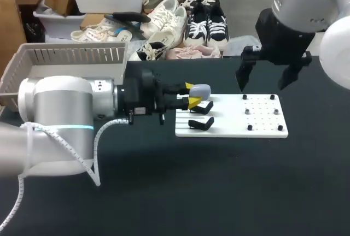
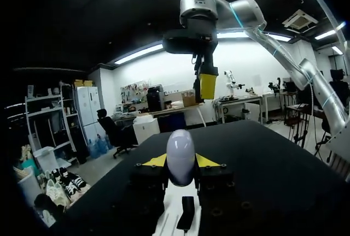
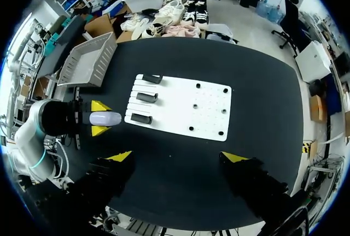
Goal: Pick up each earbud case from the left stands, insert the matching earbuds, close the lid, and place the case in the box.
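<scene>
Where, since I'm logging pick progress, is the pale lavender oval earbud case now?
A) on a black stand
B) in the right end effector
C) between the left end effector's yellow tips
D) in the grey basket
C: the pale lavender oval earbud case is gripped from both sides by the left end effector's yellow tips.

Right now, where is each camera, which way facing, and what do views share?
Head: above-behind, looking down on the black table; left arm and right arm show.
Left wrist: level along the left gripper, shut on the pale oval earbud case; right arm ahead.
Right wrist: high, facing down on the white plate; right gripper open.
Shared: all show the case.
</scene>
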Robot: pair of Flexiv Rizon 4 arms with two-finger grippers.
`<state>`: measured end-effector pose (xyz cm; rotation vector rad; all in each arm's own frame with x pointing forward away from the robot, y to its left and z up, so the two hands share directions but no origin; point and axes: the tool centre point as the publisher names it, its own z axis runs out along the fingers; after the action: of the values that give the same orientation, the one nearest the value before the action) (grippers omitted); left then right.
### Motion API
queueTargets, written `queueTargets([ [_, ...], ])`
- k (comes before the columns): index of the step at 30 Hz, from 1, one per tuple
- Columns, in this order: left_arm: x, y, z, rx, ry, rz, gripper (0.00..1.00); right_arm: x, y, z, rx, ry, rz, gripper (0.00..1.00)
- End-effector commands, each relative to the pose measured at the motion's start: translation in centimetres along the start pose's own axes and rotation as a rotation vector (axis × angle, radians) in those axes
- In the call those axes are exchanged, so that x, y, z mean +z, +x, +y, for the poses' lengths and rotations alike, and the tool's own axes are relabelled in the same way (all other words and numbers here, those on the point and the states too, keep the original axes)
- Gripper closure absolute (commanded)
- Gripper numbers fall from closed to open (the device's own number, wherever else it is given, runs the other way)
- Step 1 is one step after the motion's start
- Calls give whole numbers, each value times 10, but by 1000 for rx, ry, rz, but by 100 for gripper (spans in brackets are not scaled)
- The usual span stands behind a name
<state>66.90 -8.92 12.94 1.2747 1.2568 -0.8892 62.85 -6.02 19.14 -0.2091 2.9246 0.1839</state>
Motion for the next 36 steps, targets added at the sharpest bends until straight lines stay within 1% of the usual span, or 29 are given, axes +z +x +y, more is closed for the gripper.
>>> queueTargets([
  [1, -22, -6, 8, 9, -243, 72, 100, 0, 3, 0, 4, 3, -8, 0],
  [3, -31, -4, 20, -1, -287, 91, 100, 0, 3, 0, 4, 3, -8, 0],
  [7, -49, 2, 46, -5, -356, 160, 100, 0, 3, 0, 4, 3, -8, 0],
  [10, -63, 6, 69, -15, -406, 201, 100, 0, 3, 0, 4, 3, -8, 0],
  [15, -94, 18, 114, -62, -502, 256, 100, 0, 3, 0, 4, 3, -8, 0],
  [18, -112, 25, 135, -79, -548, 298, 100, 0, 3, 0, 4, 3, -8, 0],
  [19, -119, 27, 142, -89, -568, 297, 100, 0, 3, 0, 4, 3, -8, 0],
  [20, -120, 23, 142, -98, -580, 296, 100, 0, 3, 0, 4, 3, -8, 0],
  [21, -125, 24, 147, -98, -585, 304, 100, 0, 3, 0, 4, 3, -8, 0],
  [25, -155, 39, 169, -110, -631, 348, 100, 0, 3, 0, 4, 3, -8, 0],
  [27, -167, 43, 172, -116, -665, 363, 100, 0, 3, 0, 4, 3, -8, 0],
  [29, -185, 52, 177, -130, -701, 374, 100, 0, 3, 0, 4, 3, -8, 0],
  [30, -190, 55, 176, -133, -717, 392, 100, 0, 3, 0, 4, 3, -8, 0],
  [33, -213, 69, 179, -156, -773, 408, 100, 0, 3, 0, 4, 3, -8, 0],
  [36, -230, 84, 181, -187, -819, 432, 100, 0, 3, 0, 4, 3, -8, 0],
])
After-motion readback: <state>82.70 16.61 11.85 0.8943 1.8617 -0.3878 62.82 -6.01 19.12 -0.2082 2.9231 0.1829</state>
